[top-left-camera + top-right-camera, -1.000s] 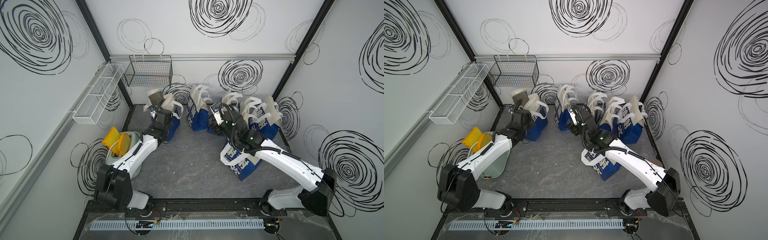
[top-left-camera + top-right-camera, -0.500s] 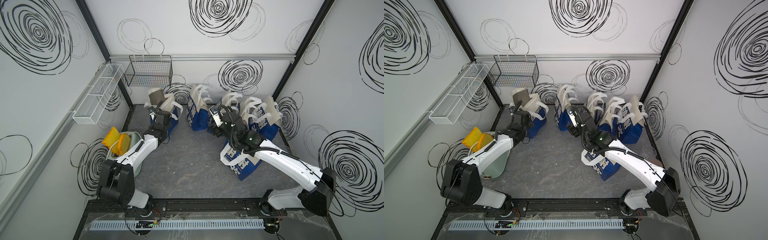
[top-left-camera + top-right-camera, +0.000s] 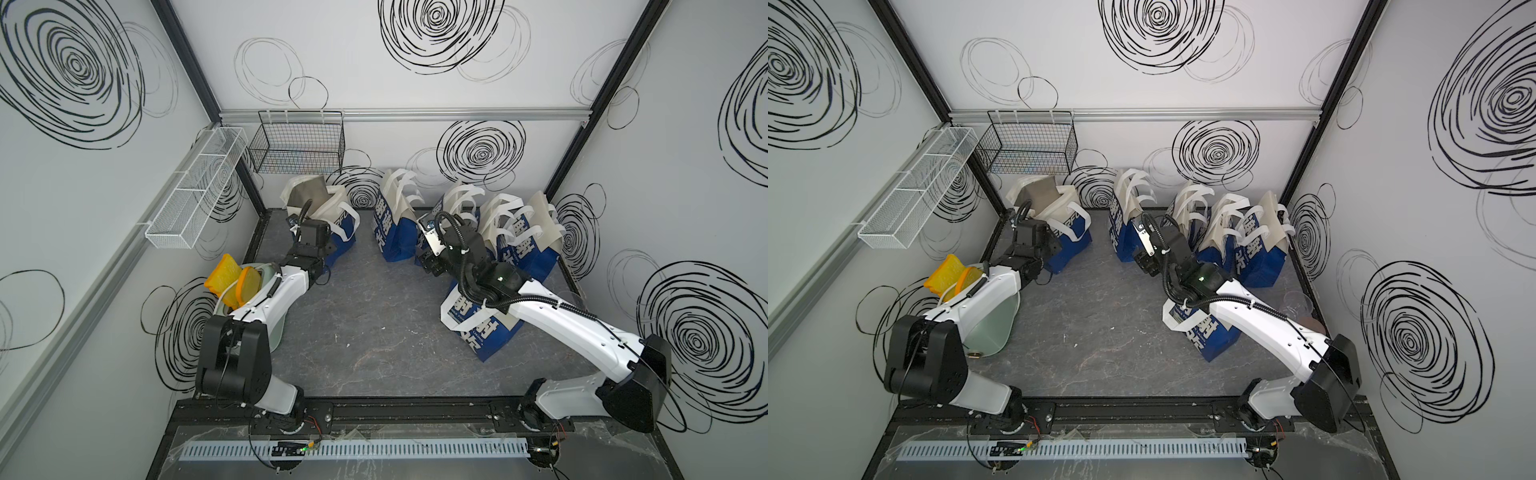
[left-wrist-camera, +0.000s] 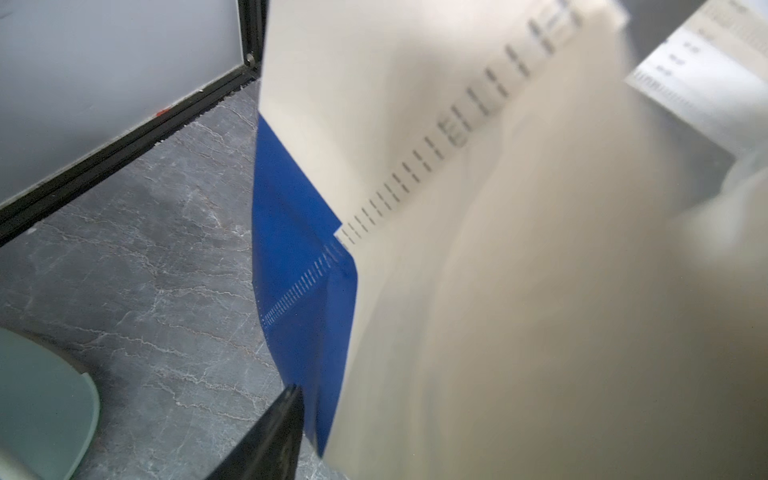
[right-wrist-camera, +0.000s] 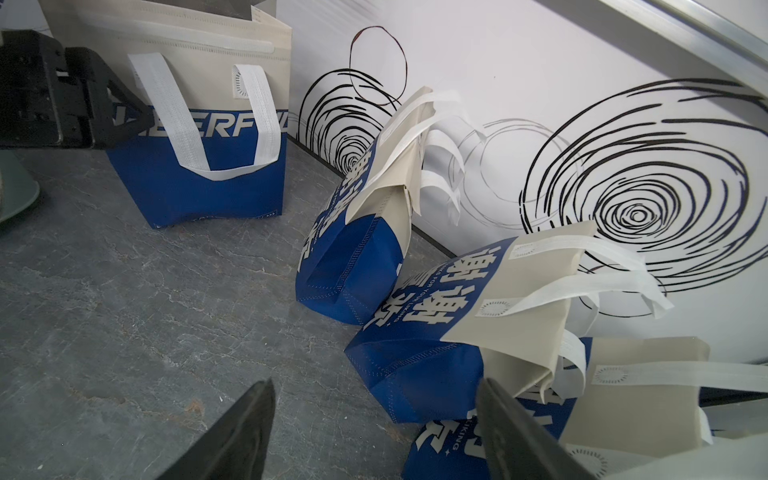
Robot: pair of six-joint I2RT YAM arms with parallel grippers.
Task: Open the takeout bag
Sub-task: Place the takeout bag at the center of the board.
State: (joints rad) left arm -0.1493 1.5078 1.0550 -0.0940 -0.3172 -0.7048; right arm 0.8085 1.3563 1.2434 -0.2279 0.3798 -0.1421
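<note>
The takeout bag (image 3: 338, 222), blue below and beige above with white handles, stands upright at the back left in both top views (image 3: 1069, 232). Its mouth gapes and shows a grey lining (image 3: 305, 193). My left gripper (image 3: 330, 249) is at the bag's near corner. In the left wrist view one black finger (image 4: 282, 432) stands off to the side beside the blue edge of the bag (image 4: 303, 291). Beige fabric hides the other finger. My right gripper (image 5: 376, 386) hangs open and empty over the floor, apart from the bag (image 5: 199, 137).
Several shut bags of the same kind (image 3: 511, 232) lean along the back wall. One more bag (image 3: 478, 332) lies under the right arm. A green bin with yellow items (image 3: 232, 278) sits at the left wall. Two wire baskets (image 3: 299, 145) hang above.
My left gripper's jaws have come apart at the bag's corner, and the left arm has shifted slightly. The right arm has barely moved.
</note>
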